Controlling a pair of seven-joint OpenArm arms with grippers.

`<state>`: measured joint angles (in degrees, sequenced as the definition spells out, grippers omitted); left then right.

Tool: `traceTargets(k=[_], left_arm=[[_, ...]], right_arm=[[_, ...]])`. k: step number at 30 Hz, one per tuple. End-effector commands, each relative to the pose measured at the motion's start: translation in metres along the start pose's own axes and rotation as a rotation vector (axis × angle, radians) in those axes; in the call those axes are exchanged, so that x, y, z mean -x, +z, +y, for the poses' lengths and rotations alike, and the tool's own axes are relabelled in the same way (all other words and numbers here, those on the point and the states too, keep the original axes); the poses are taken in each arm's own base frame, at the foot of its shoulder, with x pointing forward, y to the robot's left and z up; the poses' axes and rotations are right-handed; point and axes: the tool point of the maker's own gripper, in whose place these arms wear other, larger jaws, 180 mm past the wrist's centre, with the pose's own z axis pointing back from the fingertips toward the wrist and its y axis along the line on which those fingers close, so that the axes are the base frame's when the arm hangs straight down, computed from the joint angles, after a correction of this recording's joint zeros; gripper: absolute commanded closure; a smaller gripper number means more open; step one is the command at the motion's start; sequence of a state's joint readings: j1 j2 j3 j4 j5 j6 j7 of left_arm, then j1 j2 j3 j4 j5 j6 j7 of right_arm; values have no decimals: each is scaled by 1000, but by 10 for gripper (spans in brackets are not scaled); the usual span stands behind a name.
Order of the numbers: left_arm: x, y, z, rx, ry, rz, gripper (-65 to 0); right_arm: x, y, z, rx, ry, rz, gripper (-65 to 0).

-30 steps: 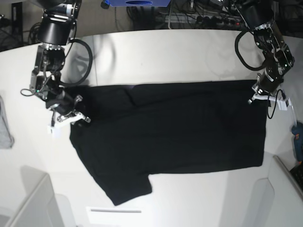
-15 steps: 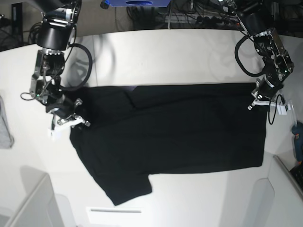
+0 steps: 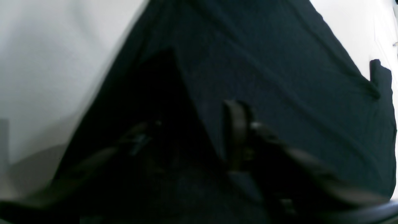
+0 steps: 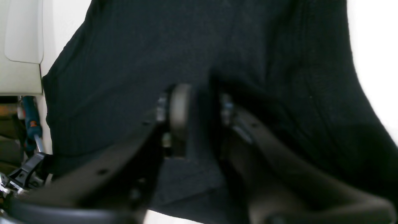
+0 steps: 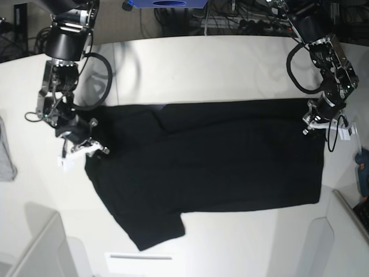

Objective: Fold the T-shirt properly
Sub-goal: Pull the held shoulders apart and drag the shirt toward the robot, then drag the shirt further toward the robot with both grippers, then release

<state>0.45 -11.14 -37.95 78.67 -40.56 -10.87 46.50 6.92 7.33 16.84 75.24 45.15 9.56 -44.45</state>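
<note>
The black T-shirt [image 5: 213, 156] lies spread flat on the white table [image 5: 202, 69], plain side up, with one sleeve [image 5: 155, 231] pointing to the front left. My right gripper [image 5: 86, 149] sits at the shirt's left edge; in the right wrist view the right gripper [image 4: 202, 102] has its jaws apart, with a ridge of black cloth lying between them. My left gripper [image 5: 316, 124] is at the shirt's far right corner. In the left wrist view the left gripper [image 3: 186, 124] stands open low over the cloth [image 3: 279, 77].
A small grey cloth [image 5: 6, 156] lies at the table's left edge. A blue-handled tool [image 5: 362, 167] sits off the right edge. Pale bins [image 5: 34, 248] stand at the front left and front right [image 5: 346, 231]. Cables crowd the floor behind the table.
Both grippers were shut on the shirt's edges and have now parted their jaws. The right gripper first shifted slightly left. The shirt lies about where it was.
</note>
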Motion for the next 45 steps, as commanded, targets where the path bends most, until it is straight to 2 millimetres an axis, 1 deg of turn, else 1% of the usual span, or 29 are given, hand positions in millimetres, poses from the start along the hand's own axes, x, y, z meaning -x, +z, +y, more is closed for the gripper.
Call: traceTargets(k=[1, 3, 6, 7, 9, 11, 14, 16, 18, 19, 20, 22, 23, 25, 26, 28, 30, 31, 33, 35, 36, 38, 40, 43, 45], left_arm=[[-22, 3, -7, 24, -17, -58, -342], [-28, 1, -14, 37, -14, -73, -387], [-34, 0, -18, 46, -10, -85, -403], [-35, 0, -18, 48, -9, -89, -405], [-44, -2, -25, 62, -11, -107, -405], [-48, -3, -28, 68, -11, -114, -405], [-51, -2, -30, 73, -11, -119, -405], [-51, 0, -29, 69, -14, -121, -405], [-55, 6, -16, 46, 17, -145, -402], [-55, 11, -4, 25, 37, -149, -400], [-49, 17, 11, -2, 59, -137, -398], [-39, 27, 32, -45, 90, -119, -398], [-34, 32, 42, -64, 98, -110, -398], [-18, 43, 62, -110, 99, -82, -400], [-13, 48, 67, -122, 88, -73, -402], [-5, 58, 72, -137, 51, -60, -403], [0, 69, 73, -134, 0, -51, -403], [3, 71, 75, -136, -11, -44, -405], [9, 75, 80, -148, -12, -32, -405], [14, 76, 82, -152, -10, -22, -405], [16, 76, 82, -152, -11, -17, -405], [16, 76, 82, -151, -11, -16, -405], [15, 75, 81, -149, -12, -19, -405], [16, 73, 78, -143, -6, -20, -405], [16, 72, 77, -141, -4, -21, -405]], right_arm=[[-19, 3, 9, -31, 6, -53, -189], [-20, 3, 10, -33, 4, -58, -210], [-22, 4, 11, -35, 8, -66, -210], [-29, 8, 9, -32, 3, -93, -210], [-36, 19, 0, -16, -14, -140, -210], [-46, 33, -2, -9, -6, -192, -210], [-49, 55, -4, 7, 20, -243, -209], [-46, 68, -1, 7, 25, -273, -209], [-41, 84, -5, 25, 8, -309, -209], [-37, 92, -7, 36, -3, -325, -209], [-31, 100, -12, 52, -21, -335, -209], [-20, 115, -21, 89, -44, -352, -209], [-12, 120, -25, 109, -66, -351, -209], [6, 129, -37, 160, -128, -338, -215], [13, 131, -42, 177, -150, -328, -218], [24, 133, -49, 205, -178, -305, -257], [36, 131, -53, 216, -207, -284, -300], [43, 130, -55, 220, -225, -274, -312], [52, 127, -59, 225, -247, -255, -318], [62, 118, -67, 231, -282, -225, -321], [64, 113, -69, 230, -296, -216, -321], [70, 103, -76, 232, -330, -190, -321], [74, 94, -82, 234, -358, -173, -321], [69, 88, -89, 239, -360, -161, -321], [68, 82, -90, 232, -371, -157, -321]])
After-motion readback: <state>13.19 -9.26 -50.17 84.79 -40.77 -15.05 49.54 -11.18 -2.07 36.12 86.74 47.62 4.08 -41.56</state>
